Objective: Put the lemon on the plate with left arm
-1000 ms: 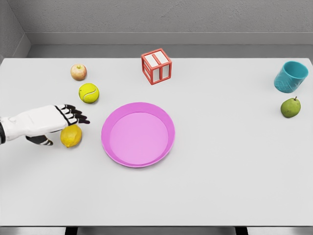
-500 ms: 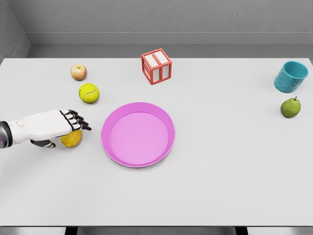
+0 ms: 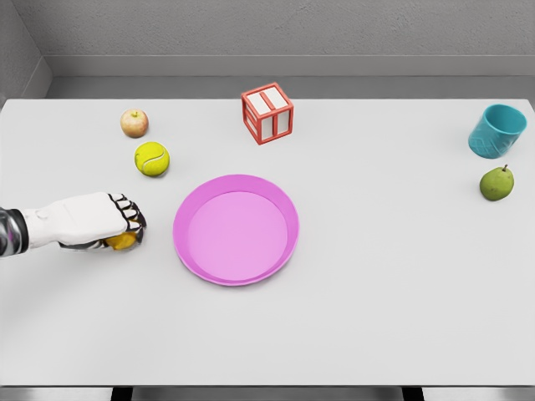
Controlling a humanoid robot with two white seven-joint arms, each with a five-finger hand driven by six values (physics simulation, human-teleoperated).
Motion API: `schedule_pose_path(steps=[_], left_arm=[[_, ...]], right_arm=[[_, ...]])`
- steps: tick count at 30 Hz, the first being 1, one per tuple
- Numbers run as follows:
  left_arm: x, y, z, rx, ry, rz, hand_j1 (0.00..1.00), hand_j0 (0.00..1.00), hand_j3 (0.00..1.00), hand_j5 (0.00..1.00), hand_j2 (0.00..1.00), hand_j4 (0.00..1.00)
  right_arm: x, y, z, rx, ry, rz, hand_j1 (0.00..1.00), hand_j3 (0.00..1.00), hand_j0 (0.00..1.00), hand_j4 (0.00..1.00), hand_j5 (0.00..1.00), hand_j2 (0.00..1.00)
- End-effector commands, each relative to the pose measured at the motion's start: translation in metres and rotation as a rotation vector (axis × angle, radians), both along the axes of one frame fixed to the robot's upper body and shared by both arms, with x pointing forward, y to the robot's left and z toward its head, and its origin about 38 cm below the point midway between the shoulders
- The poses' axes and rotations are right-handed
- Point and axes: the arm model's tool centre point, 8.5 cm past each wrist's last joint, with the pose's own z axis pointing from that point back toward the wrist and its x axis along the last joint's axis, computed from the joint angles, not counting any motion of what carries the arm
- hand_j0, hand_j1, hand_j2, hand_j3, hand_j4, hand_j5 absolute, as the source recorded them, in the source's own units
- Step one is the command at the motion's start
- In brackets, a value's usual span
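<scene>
Yellow lemon [image 3: 123, 241]: under my left hand [image 3: 104, 221], fingers curled round it, approx 9 o'clock of pink plate [image 3: 236, 229].

left hand [image 3: 100, 219] fingers curled on lemon [image 3: 123, 241] | beside plate [image 3: 188, 246]

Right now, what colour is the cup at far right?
Teal cup, standing behind the green pear; the head view shows it best.

apple [image 3: 134, 124] | tennis ball [image 3: 152, 158] | cube [image 3: 267, 113] | cup [image 3: 496, 130] | pear [image 3: 496, 183]
</scene>
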Motion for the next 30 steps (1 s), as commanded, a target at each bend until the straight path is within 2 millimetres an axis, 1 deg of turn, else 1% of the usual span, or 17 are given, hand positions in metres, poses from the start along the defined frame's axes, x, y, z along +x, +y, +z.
schedule_pose_path(steps=[1, 6, 9, 13, 15, 19, 22, 23, 24, 26, 28, 29, 30], left_arm=[[0.0, 0.0, 0.001, -0.009, 0.002, 0.002, 0.46, 0.46, 0.46, 0.46, 0.46, 0.46], [0.004, -0.002, 0.01, -0.038, -0.012, 0.001, 0.46, 0.46, 0.46, 0.46, 0.46, 0.46], [0.009, -0.01, 0.017, -0.088, -0.024, -0.008, 0.46, 0.46, 0.46, 0.46, 0.46, 0.46], [0.014, -0.034, 0.017, -0.174, -0.032, -0.036, 0.45, 0.45, 0.45, 0.45, 0.45, 0.45], [0.013, -0.043, 0.017, -0.206, -0.03, -0.049, 0.45, 0.45, 0.45, 0.45, 0.45, 0.45], [0.016, -0.053, 0.024, -0.242, -0.047, -0.068, 0.43, 0.43, 0.43, 0.43, 0.43, 0.43], [0.018, -0.068, 0.027, -0.282, -0.058, -0.089, 0.43, 0.43, 0.43, 0.43, 0.43, 0.43], [0.018, -0.072, 0.025, -0.289, -0.053, -0.097, 0.44, 0.44, 0.44, 0.44, 0.44, 0.44], [0.017, -0.082, 0.024, -0.302, -0.05, -0.115, 0.44, 0.44, 0.44, 0.44, 0.44, 0.44], [0.017, -0.09, 0.023, -0.323, -0.049, -0.125, 0.44, 0.44, 0.44, 0.44, 0.44, 0.44], [0.017, -0.106, 0.023, -0.338, -0.045, -0.159, 0.44, 0.44, 0.44, 0.44, 0.44, 0.44], [0.017, -0.108, 0.022, -0.344, -0.042, -0.161, 0.44, 0.44, 0.44, 0.44, 0.44, 0.44], [0.017, -0.11, 0.022, -0.349, -0.042, -0.164, 0.46, 0.46, 0.46, 0.46, 0.46, 0.46]], right_arm=[[0.0, 0.0, 0.0, 0.0, 0.0, 0.001, 1.0, 1.0, 1.0, 1.0, 1.0, 1.0], [0.0, 0.0, 0.0, 0.0, 0.0, 0.0, 1.0, 1.0, 1.0, 1.0, 1.0, 1.0], [0.0, 0.0, 0.0, 0.0, 0.0, 0.0, 1.0, 1.0, 1.0, 1.0, 1.0, 1.0], [0.0, 0.0, 0.0, 0.0, -0.001, 0.0, 1.0, 1.0, 1.0, 1.0, 1.0, 1.0], [0.0, 0.0, 0.0, 0.0, 0.0, 0.0, 1.0, 1.0, 1.0, 1.0, 1.0, 1.0], [0.0, 0.0, 0.0, 0.0, 0.0, -0.002, 1.0, 1.0, 1.0, 1.0, 1.0, 1.0], [0.0, 0.0, 0.0, 0.0, 0.0, 0.0, 1.0, 1.0, 1.0, 1.0, 1.0, 1.0], [0.0, 0.0, 0.0, 0.0, 0.0, 0.0, 1.0, 1.0, 1.0, 1.0, 1.0, 1.0], [0.0, 0.0, 0.0, 0.0, 0.0, 0.0, 1.0, 1.0, 1.0, 1.0, 1.0, 1.0], [0.0, 0.0, 0.0, 0.0, 0.0, 0.0, 1.0, 1.0, 1.0, 1.0, 1.0, 1.0], [0.0, 0.0, 0.0, 0.0, 0.0, 0.001, 1.0, 1.0, 1.0, 1.0, 1.0, 1.0], [0.0, 0.0, 0.0, 0.0, 0.0, 0.0, 1.0, 1.0, 1.0, 1.0, 1.0, 1.0], [0.0, 0.0, 0.0, 0.0, 0.0, 0.0, 1.0, 1.0, 1.0, 1.0, 1.0, 1.0]])
